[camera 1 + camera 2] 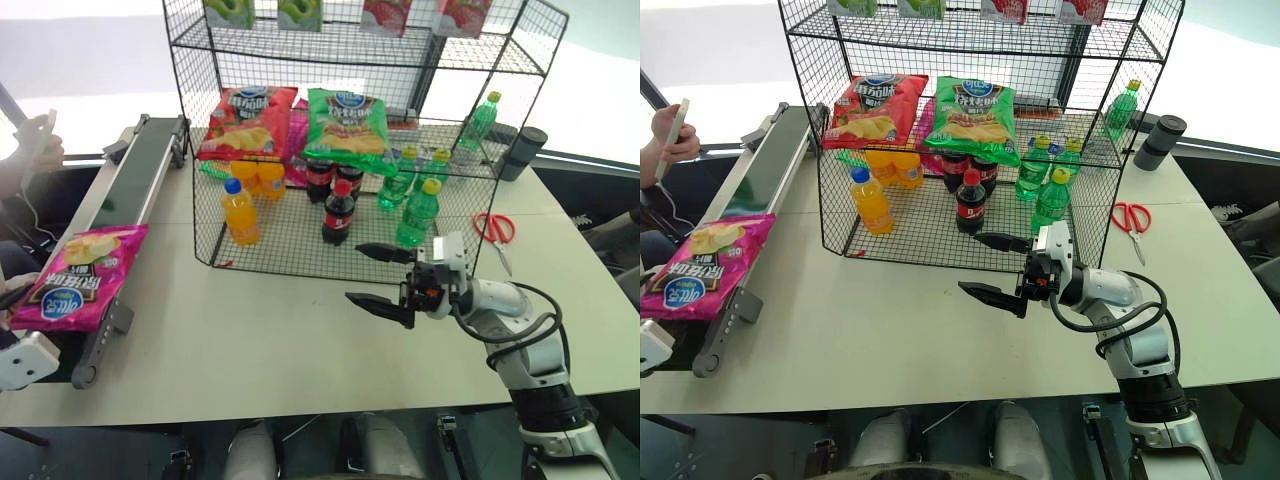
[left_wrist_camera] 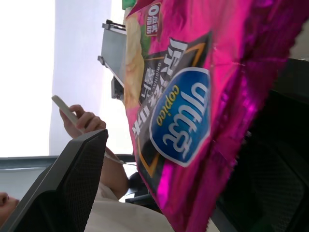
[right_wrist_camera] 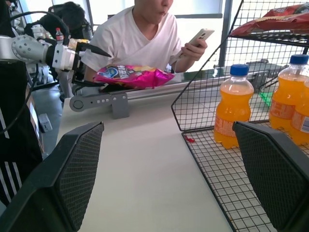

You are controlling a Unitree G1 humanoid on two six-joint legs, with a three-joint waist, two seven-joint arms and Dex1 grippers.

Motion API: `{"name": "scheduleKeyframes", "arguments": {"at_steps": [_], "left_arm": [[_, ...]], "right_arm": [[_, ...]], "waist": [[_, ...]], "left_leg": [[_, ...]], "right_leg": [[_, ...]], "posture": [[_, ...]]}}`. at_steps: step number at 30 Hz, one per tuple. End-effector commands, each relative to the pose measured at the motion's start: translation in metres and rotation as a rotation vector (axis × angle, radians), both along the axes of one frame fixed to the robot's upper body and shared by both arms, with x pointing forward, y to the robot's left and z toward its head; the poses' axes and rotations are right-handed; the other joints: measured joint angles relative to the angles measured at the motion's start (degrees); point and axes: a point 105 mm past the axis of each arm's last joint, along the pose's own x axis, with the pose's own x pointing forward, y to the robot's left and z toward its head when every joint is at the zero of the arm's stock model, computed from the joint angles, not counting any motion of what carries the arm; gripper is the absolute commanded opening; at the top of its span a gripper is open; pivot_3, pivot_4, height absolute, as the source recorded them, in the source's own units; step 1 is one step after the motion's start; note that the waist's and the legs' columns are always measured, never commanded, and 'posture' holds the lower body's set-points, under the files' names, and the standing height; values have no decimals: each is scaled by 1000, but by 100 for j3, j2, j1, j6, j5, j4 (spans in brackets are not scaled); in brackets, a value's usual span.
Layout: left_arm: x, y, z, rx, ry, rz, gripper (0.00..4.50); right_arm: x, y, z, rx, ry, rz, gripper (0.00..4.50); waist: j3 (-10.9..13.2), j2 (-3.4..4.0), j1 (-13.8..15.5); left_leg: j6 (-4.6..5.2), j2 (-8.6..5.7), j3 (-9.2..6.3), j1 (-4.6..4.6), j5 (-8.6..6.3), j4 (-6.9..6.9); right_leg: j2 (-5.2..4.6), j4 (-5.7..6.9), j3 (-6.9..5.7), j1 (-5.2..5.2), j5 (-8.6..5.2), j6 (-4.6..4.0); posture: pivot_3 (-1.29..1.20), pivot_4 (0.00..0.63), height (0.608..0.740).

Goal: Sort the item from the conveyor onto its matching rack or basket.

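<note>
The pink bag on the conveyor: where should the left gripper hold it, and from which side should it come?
Grip the near end of the pink bag, which lies just short of the conveyor end. The left gripper, open, already flanks that end, so it could come in level along the belt, one finger above and one below. The bag lies flat, and its thin crimped edge suits a pinch.

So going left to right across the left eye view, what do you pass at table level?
Pink crisp bag → orange drink bottle → cola bottle → right gripper, open → red scissors.
</note>
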Motion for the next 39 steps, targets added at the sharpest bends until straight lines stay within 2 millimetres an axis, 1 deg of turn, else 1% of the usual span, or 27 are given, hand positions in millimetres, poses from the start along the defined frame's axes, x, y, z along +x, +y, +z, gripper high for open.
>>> {"name": "scheduleKeyframes", "arguments": {"at_steps": [1,2,4,5,7,8,9,11,12,13,18,19,22,23,24,26,27,29,30,32,33,35,37,39], "left_arm": [[7,-5,9,1,-37,-21,4500],[8,-6,9,-12,-39,-22,4500],[10,-10,8,-30,-35,-43,3968],[11,-12,8,-40,-35,-50,3613],[14,-13,9,-23,-34,-50,2726],[14,-12,9,-23,-33,-49,2176],[14,-12,8,-31,-26,-48,1773],[15,-14,8,-48,-24,-56,732],[16,-15,9,-60,-24,-61,293],[17,-15,11,-68,-32,-60,65],[22,-18,18,-118,-67,-60,65],[24,-21,23,-168,-81,-67,65],[28,-36,40,-336,-142,-120,65],[30,-39,49,-393,-175,-131,65],[32,-44,59,-493,-194,-151,65],[31,-66,79,-745,-177,-276,65],[28,-78,83,-869,-120,-339,65],[18,-100,91,-1047,0,-459,65],[13,-107,94,-1133,61,-495,65],[5,-117,99,-1238,158,-539,65],[2,-122,105,-1343,226,-561,65],[-12,-136,112,-1501,432,-626,65],[-18,-142,116,-1624,571,-652,65],[-23,-156,116,-1728,732,-703,65]], "right_arm": [[0,-2,9,-10,-59,-7,4454],[0,-2,9,-11,-59,-8,4454],[-1,-1,9,-12,-59,-9,4500],[-2,-1,9,-13,-60,-8,4500],[-3,-1,9,-14,-61,-8,4500],[-3,-1,9,-16,-63,-9,4500],[-3,-2,9,-18,-64,-10,4500],[-3,-3,8,-21,-64,-16,4500],[-3,-3,8,-22,-63,-17,4500],[-3,-4,7,-29,-65,-18,4500],[-2,-4,5,-40,-69,-24,4500],[-2,-4,5,-43,-71,-26,4500],[-1,-5,4,-48,-71,-32,4500],[0,-5,2,-55,-73,-33,4500],[0,-5,1,-62,-75,-33,4500],[2,-6,0,-66,-75,-41,4500],[3,-8,1,-67,-76,-44,4500],[3,-11,2,-73,-79,-46,4500],[4,-14,3,-75,-79,-46,4500],[3,-17,5,-78,-78,-45,4500],[2,-20,6,-77,-61,-39,4500],[-2,-23,8,-78,-28,-20,4500],[-13,-24,10,-40,101,42,4500],[-27,-23,9,-24,232,107,4500]], "waist": [[0,0,0],[0,-1,1],[-1,-1,-1],[0,-1,0],[0,0,3],[0,-1,3],[0,-1,3],[0,-1,-4],[0,-1,-1],[0,-1,1],[0,-1,1],[0,-1,2],[0,-1,3],[-1,-1,4],[0,-1,8],[-1,-3,7],[-1,-3,6],[1,0,-8],[1,2,-21],[3,4,-27],[4,5,-23],[4,4,-10],[9,11,12],[13,21,39]], "left_leg": [[0,0,0,0,0,0],[0,0,0,0,0,0],[0,0,1,0,0,0],[0,0,1,-1,0,0],[0,0,1,0,0,0],[0,0,1,0,0,0],[0,0,1,0,0,0],[0,-1,3,-1,0,0],[0,-1,3,-1,0,0],[0,-1,3,-1,0,0],[0,-1,3,0,0,0],[0,-1,3,0,0,0],[-1,0,3,-1,1,1],[-1,0,3,0,1,1],[-1,0,3,-1,1,1],[-2,0,2,-1,1,2],[-3,0,1,-1,2,3],[-6,0,1,0,3,4],[-9,-1,1,2,5,5],[-22,-2,2,4,13,5],[-21,-6,1,4,13,5],[-21,-5,-8,4,13,4],[-22,-4,-14,4,13,4],[-17,-6,-18,5,10,4]], "right_leg": [[0,0,0,1,0,0],[0,0,0,1,0,0],[0,0,0,1,0,0],[0,0,0,2,0,0],[0,0,0,2,0,0],[0,1,0,2,0,0],[0,1,0,2,0,0],[0,0,1,3,0,0],[0,1,1,3,0,0],[0,1,1,3,0,0],[0,1,1,3,0,0],[0,1,1,3,0,0],[0,1,2,5,0,0],[0,1,2,5,0,0],[0,1,2,6,0,0],[0,1,2,7,0,1],[0,1,2,9,1,1],[0,1,4,11,1,1],[0,0,6,12,1,1],[7,1,10,11,0,1],[10,1,10,11,0,1],[17,2,9,12,-1,0],[19,1,9,15,-1,-1],[11,-1,9,20,-2,-2]], "posture": [[0,150,726],[0,150,726],[0,150,726],[0,150,726],[0,150,726],[0,150,726],[0,150,726],[0,150,726],[0,150,726],[0,150,726],[0,150,726],[0,150,726],[0,150,726],[0,150,726],[0,150,726],[0,150,726],[0,150,726],[0,150,726],[0,150,726],[0,150,726],[0,150,726],[0,150,726],[0,150,726],[0,150,726]]}}
